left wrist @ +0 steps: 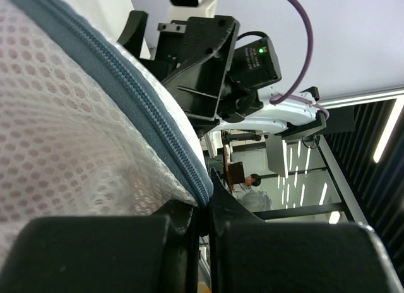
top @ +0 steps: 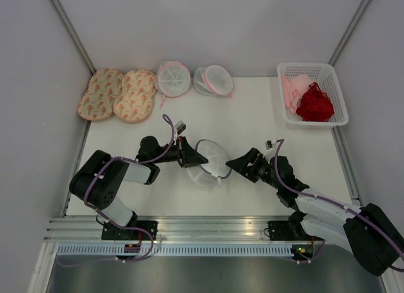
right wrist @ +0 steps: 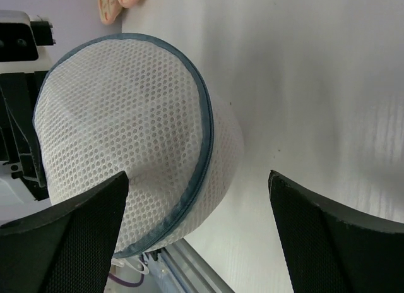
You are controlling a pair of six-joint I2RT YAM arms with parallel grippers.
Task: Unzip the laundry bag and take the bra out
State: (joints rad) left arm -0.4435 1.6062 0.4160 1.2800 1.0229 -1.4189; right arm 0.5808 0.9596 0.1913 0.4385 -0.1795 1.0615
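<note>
Two end effectors flank the bag [top: 211, 157] at mid-frame above the surface [top: 252, 116]. The left end effector [top: 189, 153] is pressed together, pinching the bag's grey zipper rim [left wrist: 158, 116]. The right end effector [top: 238, 163] is spread wide just beside the bag's opposite side, gripping nothing. The bra does not show through the mesh, but I can see the zipper pull at the bag's lower edge. The likely slip is that the right one closes on mesh or bare rim instead of the pull. Its tug could then drag the bag out of the left's thin pinch.
</note>
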